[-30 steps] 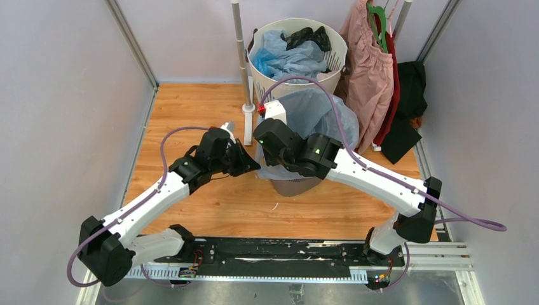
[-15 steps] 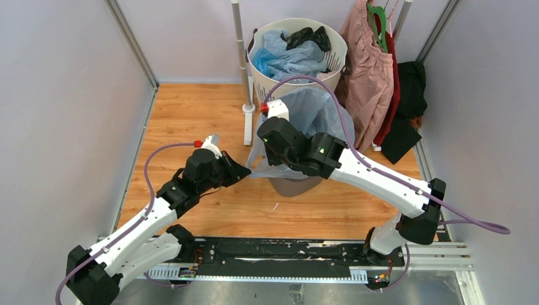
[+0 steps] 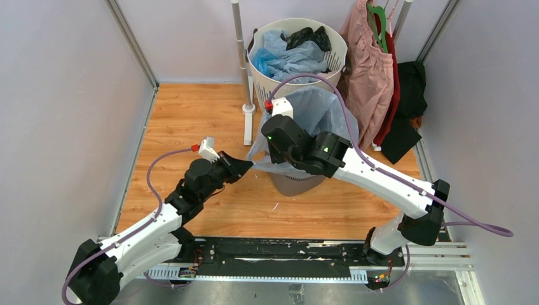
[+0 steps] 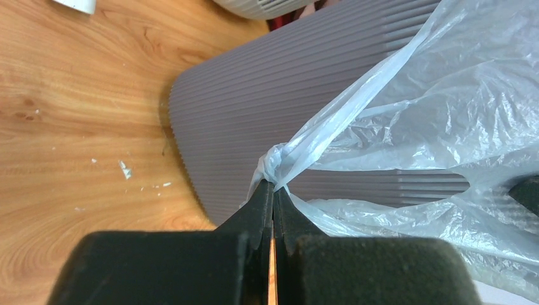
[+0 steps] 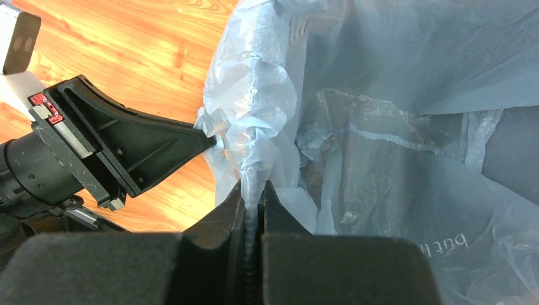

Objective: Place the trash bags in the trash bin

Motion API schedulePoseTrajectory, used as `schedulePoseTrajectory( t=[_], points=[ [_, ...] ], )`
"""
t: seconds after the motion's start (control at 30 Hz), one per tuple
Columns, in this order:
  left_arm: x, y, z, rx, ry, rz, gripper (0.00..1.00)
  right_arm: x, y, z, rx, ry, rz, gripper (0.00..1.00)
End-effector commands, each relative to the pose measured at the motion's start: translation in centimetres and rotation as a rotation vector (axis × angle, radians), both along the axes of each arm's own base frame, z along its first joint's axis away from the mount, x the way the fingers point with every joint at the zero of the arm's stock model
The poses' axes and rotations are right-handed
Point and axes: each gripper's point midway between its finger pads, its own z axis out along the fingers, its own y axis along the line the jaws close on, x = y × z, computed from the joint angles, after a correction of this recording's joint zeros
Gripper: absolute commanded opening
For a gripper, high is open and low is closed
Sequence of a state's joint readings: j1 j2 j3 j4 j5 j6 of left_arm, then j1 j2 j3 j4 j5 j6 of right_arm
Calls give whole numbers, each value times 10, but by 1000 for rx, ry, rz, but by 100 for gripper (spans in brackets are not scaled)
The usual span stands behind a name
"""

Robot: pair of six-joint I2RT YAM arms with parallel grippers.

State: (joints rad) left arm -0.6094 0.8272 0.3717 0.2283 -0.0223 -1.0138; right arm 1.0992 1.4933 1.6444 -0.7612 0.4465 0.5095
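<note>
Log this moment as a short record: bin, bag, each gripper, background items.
trash bin: grey, upright on the wooden floor
trash bag: pale blue, see-through, draped over the bin's top
left gripper: shut on a bunched corner of the bag, beside the bin
right gripper: shut on a fold of the bag
behind: white basket holding crumpled blue and dark items; pink garment hanging

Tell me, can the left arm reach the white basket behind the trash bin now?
Probably not: the left hand is shut on the trash bag, and the trash bin and right arm stand between it and the white basket.
</note>
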Motion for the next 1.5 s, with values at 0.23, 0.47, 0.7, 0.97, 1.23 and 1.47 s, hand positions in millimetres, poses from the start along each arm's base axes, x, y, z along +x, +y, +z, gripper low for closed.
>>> schedulePoseTrajectory(
  t=[0.23, 0.47, 0.7, 0.97, 1.23, 1.47],
  points=[
    [10, -7, 16, -115, -115, 64, 0, 1, -13, -15, -20, 67, -62, 0],
    [12, -40, -15, -77, 20, -5, 0, 2, -14, -14, -16, 69, -64, 0],
    [2, -75, -67, -11, 237, -158, 23, 1, -13, -15, -13, 78, -59, 0],
    [2, -61, -41, 117, 176, -158, 50, 2, -16, -15, -12, 78, -59, 0],
    [-11, -9, -3, 349, 166, -73, 62, 3, -15, -15, -11, 89, -50, 0],
    [-33, 18, 41, 336, 86, -48, 64, -5, -7, 5, 30, 98, 22, 51]
  ],
)
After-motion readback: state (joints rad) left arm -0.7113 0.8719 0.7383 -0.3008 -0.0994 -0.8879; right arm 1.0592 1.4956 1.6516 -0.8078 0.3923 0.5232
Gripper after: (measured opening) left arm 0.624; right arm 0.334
